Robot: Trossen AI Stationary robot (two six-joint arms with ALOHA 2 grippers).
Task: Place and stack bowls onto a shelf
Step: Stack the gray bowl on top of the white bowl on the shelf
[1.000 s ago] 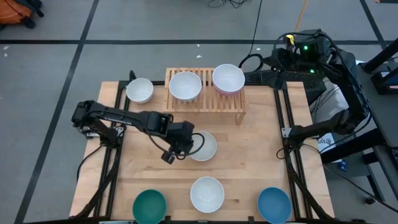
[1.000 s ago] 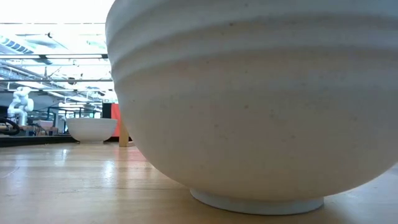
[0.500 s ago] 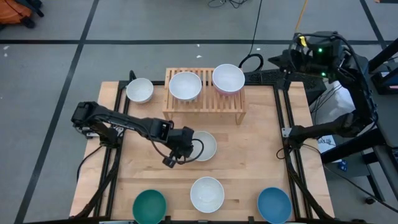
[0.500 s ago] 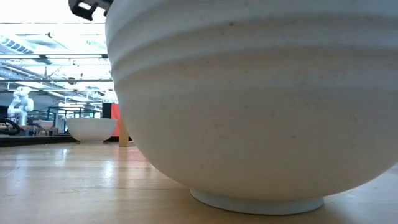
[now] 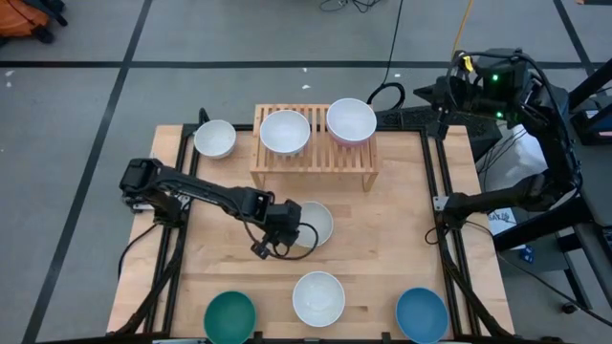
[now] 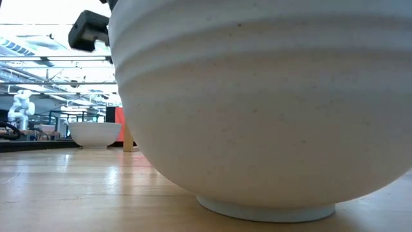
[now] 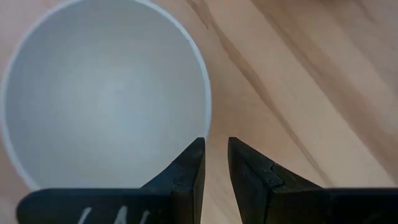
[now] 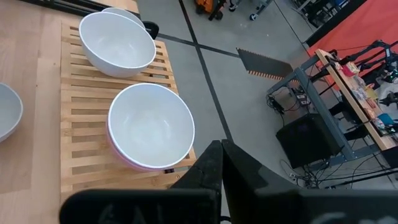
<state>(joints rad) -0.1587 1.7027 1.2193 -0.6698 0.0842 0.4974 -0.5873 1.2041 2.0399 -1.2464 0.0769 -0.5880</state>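
The white bowl (image 5: 314, 223) sits mid-table, just in front of the wooden shelf (image 5: 316, 158). The left gripper (image 7: 215, 154) is coming down toward its rim, fingers a narrow gap apart and not yet around the edge. On the shelf: a white bowl (image 8: 117, 41) and a white one nested in the pink bowl (image 8: 134, 160). The right gripper (image 8: 221, 163), fingers together, hangs past the table's far right corner.
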